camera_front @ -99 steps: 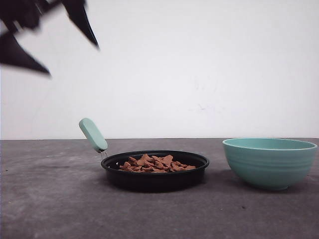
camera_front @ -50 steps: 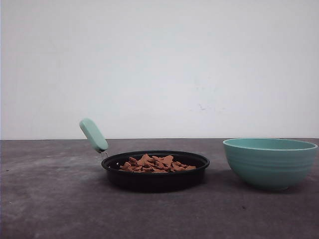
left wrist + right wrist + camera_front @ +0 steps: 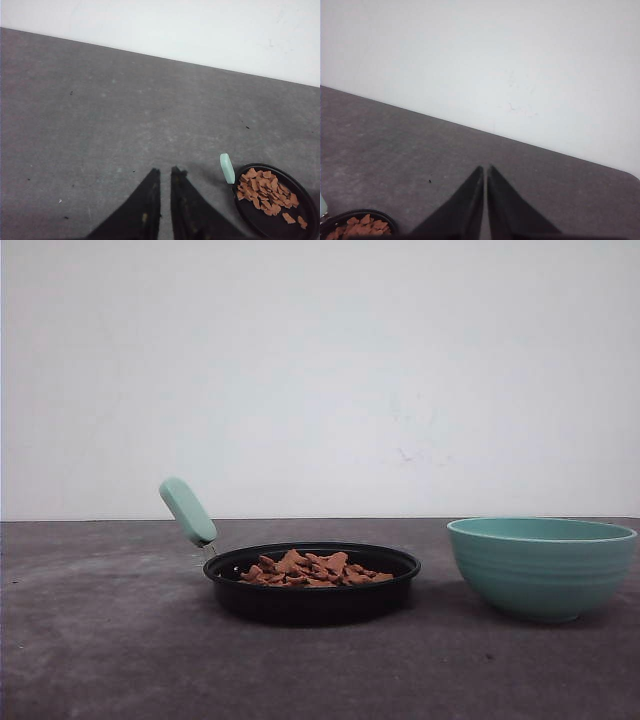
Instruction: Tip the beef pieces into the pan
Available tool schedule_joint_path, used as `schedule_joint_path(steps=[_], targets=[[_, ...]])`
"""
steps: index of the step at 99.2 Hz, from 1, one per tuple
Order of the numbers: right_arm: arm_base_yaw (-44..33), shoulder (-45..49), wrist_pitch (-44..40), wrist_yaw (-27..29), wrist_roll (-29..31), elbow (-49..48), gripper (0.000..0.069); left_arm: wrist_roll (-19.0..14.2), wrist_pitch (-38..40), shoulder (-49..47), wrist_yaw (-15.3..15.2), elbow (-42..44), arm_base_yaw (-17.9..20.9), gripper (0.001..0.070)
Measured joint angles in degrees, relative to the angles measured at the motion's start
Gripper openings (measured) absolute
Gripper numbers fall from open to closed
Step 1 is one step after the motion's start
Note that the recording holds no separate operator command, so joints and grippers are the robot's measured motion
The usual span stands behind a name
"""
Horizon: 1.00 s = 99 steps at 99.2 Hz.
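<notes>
down in the shallow round black frying pan (image 3: 312, 582) sits the heap of small reddish-brown beef pieces (image 3: 308, 569), piled a bit toward the side with the short mint-green handle (image 3: 187, 511). a couple of loose chunks lie apart from the heap on the pan floor in the left wrist view, but nothing's spilled onto the grey tabletop (image 3: 100, 640) as far as i can see.

just beside the pan on the right stands the deeper teal ribbed bowl (image 3: 541, 565), upright, not touching it. can't see inside from this angle.

what changed: a second ago the left arm's dark fingers were up in the top-left of the front view, now they're gone from it. so looks to me like the pour is done and the arms are pulled back.

left gripper (image 3: 165, 172) hangs over bare table with its fingers nearly together, holding nothing. right gripper (image 3: 485, 169) same deal, fingers close, empty.
</notes>
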Motion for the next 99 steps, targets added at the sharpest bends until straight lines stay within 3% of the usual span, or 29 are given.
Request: schedule_joint_path(steps=[37,55,74,99], targets=[[-0.3,-0.8,-0.5,0.0,0.0,0.0,0.0011,0.0,0.0,0.0,0.0,0.0,0.0,0.0013],[-4.2,-7.8,-7.2,2.0,0.0,-1.8,0.0011,0.0,0.0,0.0,0.0,0.0,0.0,0.0013],[-6.6,-15.7,-3.4,4.3,1.9,-19.1,0.0011,0.0,0.0,0.0,0.0,0.0,0.0,0.0013],[-9.7,-29.9,9.4,-7.3,9.3,-44.8,0.0011,0.0,0.0,0.0,0.0,0.0,0.0,0.0013]])
